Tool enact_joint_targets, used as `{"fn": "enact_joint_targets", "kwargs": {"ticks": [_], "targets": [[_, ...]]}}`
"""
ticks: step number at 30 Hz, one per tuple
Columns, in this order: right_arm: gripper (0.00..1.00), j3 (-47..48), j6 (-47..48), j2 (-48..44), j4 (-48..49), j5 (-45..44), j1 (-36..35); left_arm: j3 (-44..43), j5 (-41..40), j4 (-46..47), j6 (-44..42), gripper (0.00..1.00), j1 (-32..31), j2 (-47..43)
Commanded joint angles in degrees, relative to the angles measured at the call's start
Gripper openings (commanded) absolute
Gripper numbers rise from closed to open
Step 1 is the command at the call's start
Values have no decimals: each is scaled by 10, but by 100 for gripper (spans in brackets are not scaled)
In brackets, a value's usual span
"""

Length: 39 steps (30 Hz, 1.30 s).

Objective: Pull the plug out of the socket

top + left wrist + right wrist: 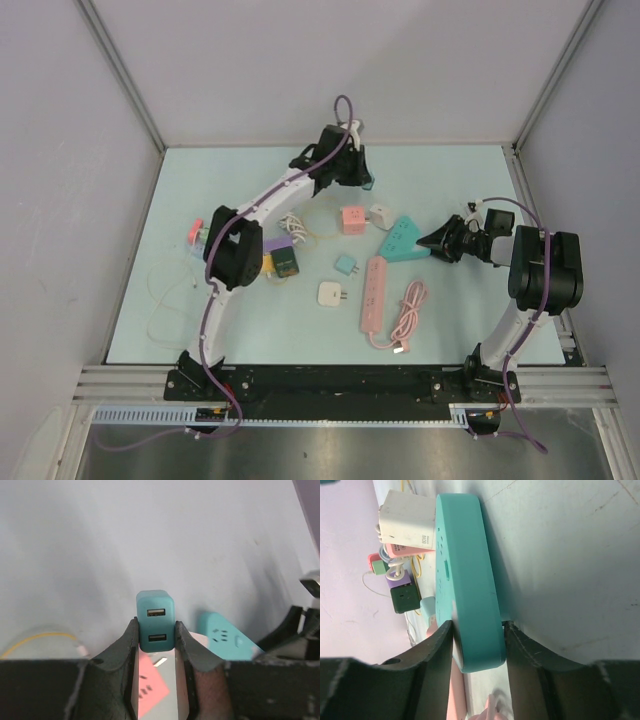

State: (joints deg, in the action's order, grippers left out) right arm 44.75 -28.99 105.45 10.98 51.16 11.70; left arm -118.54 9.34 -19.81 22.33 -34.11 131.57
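"While my left pincer is clamped on the teal plug, can you tell me from overhead where it sits?"

"It's up toward the far side of the counter and apart from the teal socket strip. I'd call the plug already out. What's your right side doing?"

"My right pincer is opening around the narrow end of that strip, one pad on each long face, after pinning it near the white charger. I judge the strip is light enough that it would have ridden up with the plug otherwise."

"How does the plug handle?"

"It's a small, hard plastic block, so I'd guess it's light and stiff and nothing will crush. The shell looks smooth, though, so it could slide between the pads. I have it by its two flat sides, low on the body, with the USB face toward the camera. That's the hold I'd choose, square on the flats and never on the rounded corners."

"Can you see the prongs?"

"No, they're hidden behind the body."
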Motion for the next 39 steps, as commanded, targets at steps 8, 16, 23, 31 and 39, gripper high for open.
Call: {"fn": "enact_joint_targets", "kwargs": {"ticks": [8,16,23,31,39], "targets": [[53,-10,33,29,-40,-131,8,-5,76,23,54,3,88,5],[54,-5,37,31,-47,-129,8,-12,100,17,56,13,91,42],[55,-3,37,32,-49,-134,6,-20,104,6,54,43,91,58],[56,0,40,23,-57,-151,0,-63,88,-72,30,78,94,34],[73,19,60,-57,-125,-202,-34,50,-37,-132,-66,100,100,-214]]}}
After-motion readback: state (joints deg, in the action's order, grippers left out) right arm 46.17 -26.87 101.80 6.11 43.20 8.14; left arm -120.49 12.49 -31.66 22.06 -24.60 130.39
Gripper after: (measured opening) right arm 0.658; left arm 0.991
